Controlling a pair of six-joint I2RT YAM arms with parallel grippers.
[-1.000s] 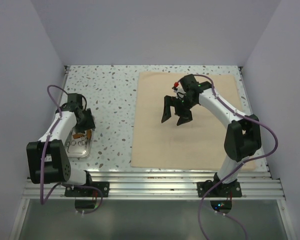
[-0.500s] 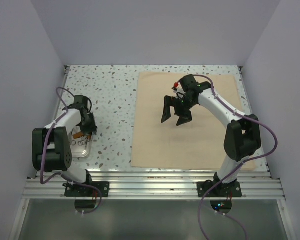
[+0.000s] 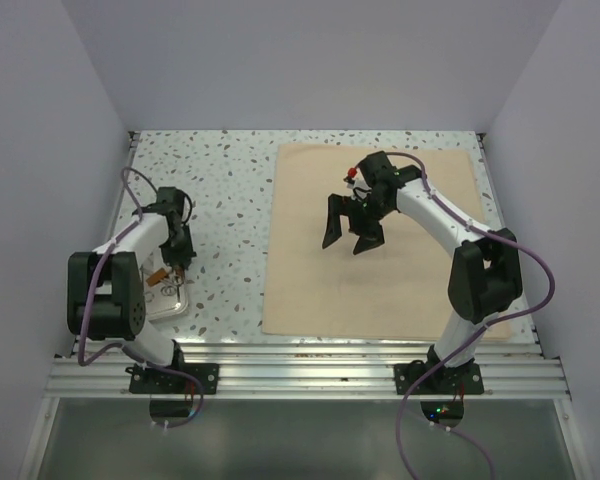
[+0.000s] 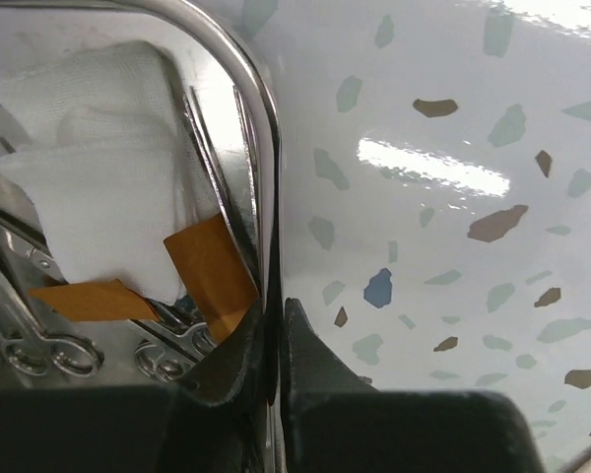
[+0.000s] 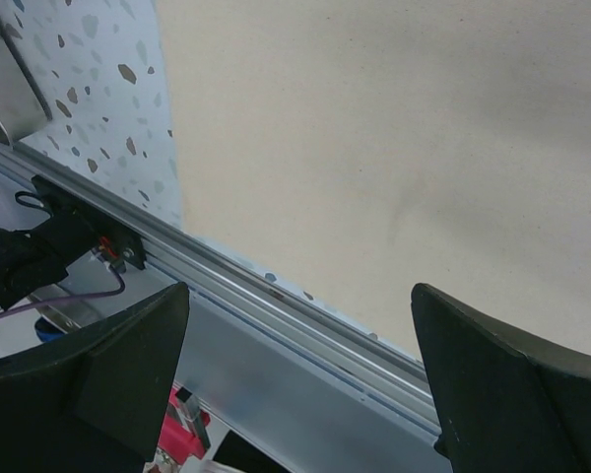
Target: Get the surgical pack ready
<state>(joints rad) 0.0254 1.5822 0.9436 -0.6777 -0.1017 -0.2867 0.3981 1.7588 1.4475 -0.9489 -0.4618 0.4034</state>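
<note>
The small steel tray (image 3: pixel 168 303) lies at the table's left. It holds white gauze (image 4: pixel 89 197), two brown strips (image 4: pixel 215 268) and thin metal instruments (image 4: pixel 39 345). My left gripper (image 3: pixel 180 264) is shut on the tray's right rim (image 4: pixel 261 148). In the left wrist view one finger is inside the tray and the other outside, and the left gripper (image 4: pixel 276 317) pinches the thin steel edge. The large tan cloth (image 3: pixel 310 285) lies flat on the right. My right gripper (image 3: pixel 352 232) hangs wide open above it, holding nothing. In the right wrist view the right gripper (image 5: pixel 297 288) looks over the cloth (image 5: pixel 374 118).
Grey walls close in the speckled table (image 3: pixel 230 190) on the left, back and right. An aluminium rail (image 3: pixel 310 365) carrying both arm bases runs along the near edge. The tray sits close to the left wall.
The left gripper has shut onto the tray's rim, and the left arm has folded in closer to the tray. The right arm has not moved.
</note>
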